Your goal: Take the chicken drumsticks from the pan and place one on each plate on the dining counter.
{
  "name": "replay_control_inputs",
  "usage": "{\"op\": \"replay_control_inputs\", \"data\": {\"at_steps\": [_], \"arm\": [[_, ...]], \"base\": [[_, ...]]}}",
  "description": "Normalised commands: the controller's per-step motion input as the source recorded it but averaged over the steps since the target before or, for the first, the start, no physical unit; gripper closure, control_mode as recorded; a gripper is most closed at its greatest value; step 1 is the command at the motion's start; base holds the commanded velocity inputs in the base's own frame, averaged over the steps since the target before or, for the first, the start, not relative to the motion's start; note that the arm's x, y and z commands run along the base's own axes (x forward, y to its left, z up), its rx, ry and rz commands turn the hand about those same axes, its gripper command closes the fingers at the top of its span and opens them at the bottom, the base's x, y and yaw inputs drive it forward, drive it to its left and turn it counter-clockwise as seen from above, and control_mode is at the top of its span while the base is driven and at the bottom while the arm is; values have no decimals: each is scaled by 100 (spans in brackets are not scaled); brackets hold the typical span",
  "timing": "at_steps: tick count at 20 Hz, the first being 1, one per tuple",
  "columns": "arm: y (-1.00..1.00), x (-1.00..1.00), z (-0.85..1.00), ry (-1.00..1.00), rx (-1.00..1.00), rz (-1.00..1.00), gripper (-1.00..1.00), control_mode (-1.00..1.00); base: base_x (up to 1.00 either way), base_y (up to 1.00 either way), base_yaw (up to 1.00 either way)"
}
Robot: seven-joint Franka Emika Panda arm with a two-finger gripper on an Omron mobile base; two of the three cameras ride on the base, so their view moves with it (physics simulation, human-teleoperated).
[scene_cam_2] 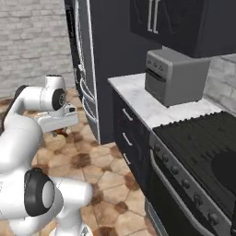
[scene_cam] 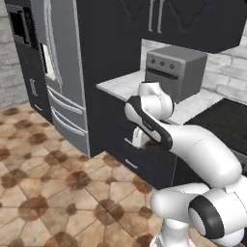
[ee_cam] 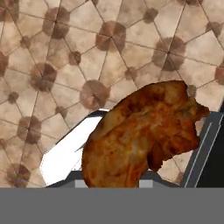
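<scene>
A chicken drumstick [ee_cam: 144, 131], orange-brown and glossy, sits large in the hand view, and my gripper [scene_cam_2: 60, 131] is shut on it. It hangs high above the tiled floor [ee_cam: 65, 52]. In the left base view the gripper [scene_cam: 143, 140] is tucked in front of the dark drawer fronts, with a sliver of brown drumstick [scene_cam: 153, 143] showing beside it. A dark round shape [scene_cam_2: 226, 173] lies on the cooktop at the right edge; I cannot tell whether it is the pan. The plates and the dining counter are out of view.
A grey toaster oven [scene_cam_2: 173, 76] stands on a narrow marble worktop [scene_cam_2: 138, 99] over dark cabinets [scene_cam_2: 131, 138]. A black stove [scene_cam_2: 193, 143] is to its right and a steel fridge [scene_cam: 62, 72] to its left. Open tiled floor [scene_cam: 43, 193] spreads left.
</scene>
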Motion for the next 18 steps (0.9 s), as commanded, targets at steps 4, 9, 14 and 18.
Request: {"op": "replay_control_inputs", "data": {"at_steps": [4, 9, 14, 18], "arm": [[0, 0, 0, 0, 0, 0, 100, 100], [0, 0, 0, 0, 0, 0, 100, 100], [0, 0, 0, 0, 0, 0, 100, 100], [0, 0, 0, 0, 0, 0, 100, 100]], "base": [[2, 32, 100], [61, 34, 65], [100, 36, 4], [100, 38, 0]]}}
